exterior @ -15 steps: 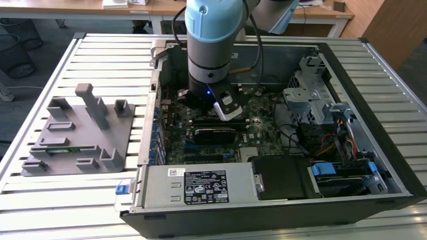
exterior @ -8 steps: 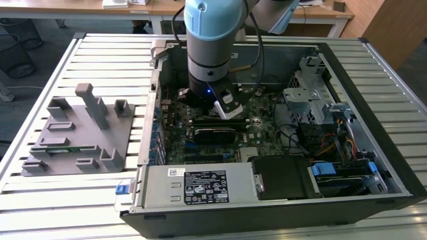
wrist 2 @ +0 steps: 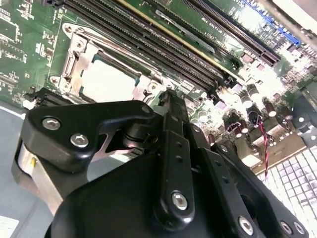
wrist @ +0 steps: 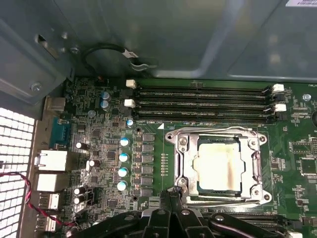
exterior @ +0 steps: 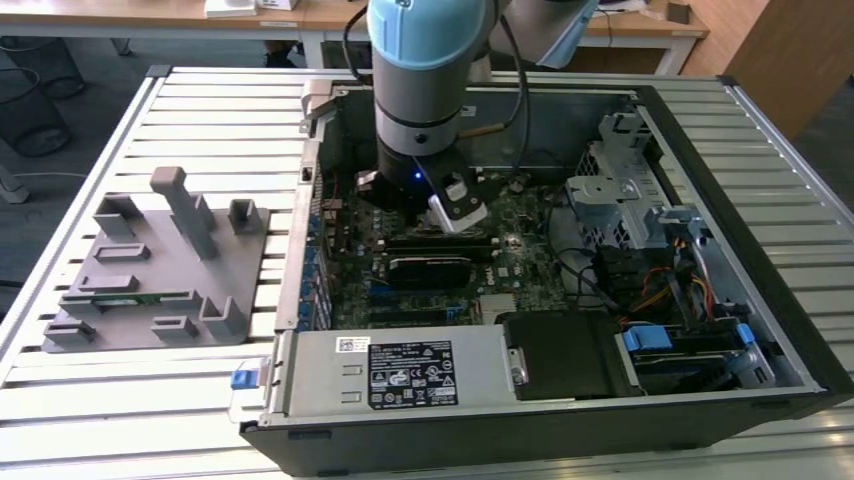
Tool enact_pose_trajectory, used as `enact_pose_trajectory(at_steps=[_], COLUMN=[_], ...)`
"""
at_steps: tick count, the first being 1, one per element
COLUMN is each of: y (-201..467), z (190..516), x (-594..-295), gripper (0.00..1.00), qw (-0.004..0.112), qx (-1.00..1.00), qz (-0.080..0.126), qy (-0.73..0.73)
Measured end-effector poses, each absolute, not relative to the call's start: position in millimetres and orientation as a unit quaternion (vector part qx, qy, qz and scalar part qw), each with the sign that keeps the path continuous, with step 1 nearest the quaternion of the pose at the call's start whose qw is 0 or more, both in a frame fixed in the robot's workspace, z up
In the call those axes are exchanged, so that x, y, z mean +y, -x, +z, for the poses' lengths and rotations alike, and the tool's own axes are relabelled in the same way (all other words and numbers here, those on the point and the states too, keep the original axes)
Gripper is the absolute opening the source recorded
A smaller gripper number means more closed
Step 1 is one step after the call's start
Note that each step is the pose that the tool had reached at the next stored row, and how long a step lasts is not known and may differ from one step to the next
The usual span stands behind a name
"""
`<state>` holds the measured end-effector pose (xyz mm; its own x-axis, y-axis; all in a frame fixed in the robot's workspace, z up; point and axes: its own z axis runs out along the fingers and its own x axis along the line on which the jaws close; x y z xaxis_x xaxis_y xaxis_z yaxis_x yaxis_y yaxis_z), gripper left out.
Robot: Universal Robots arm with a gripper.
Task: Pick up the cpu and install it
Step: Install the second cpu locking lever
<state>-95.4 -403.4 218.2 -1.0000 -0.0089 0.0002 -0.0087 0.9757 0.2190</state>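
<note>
The cpu (wrist: 218, 166), a flat square chip with a pale silver top, lies inside the metal socket frame (wrist: 182, 163) on the green motherboard. It also appears in the second wrist view as the cpu (wrist 2: 106, 82). My gripper (wrist: 172, 192) hangs just beside the socket's edge, apart from the chip, with its black fingers shut together on nothing. The same shut gripper (wrist 2: 168, 96) points at the board next to the socket. In the exterior view the arm reaches down into the open computer case, with the gripper (exterior: 454, 225) low over the motherboard.
Rows of memory slots (wrist: 203, 101) run along one side of the socket. The case walls (exterior: 694, 160), a drive cage (exterior: 621, 195) and a power supply (exterior: 387, 375) ring the board. A grey fixture tray (exterior: 147, 270) with a green memory stick (exterior: 134, 297) sits at the exterior view's left.
</note>
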Motion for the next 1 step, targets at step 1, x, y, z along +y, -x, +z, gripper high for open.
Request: enact_pose_trajectory(at_steps=[1], y=[95.4], z=[219.2], x=[-403.4], gripper=[0.11], qw=[0.001], qx=[-0.994], qz=[-0.11], qy=[-0.004])
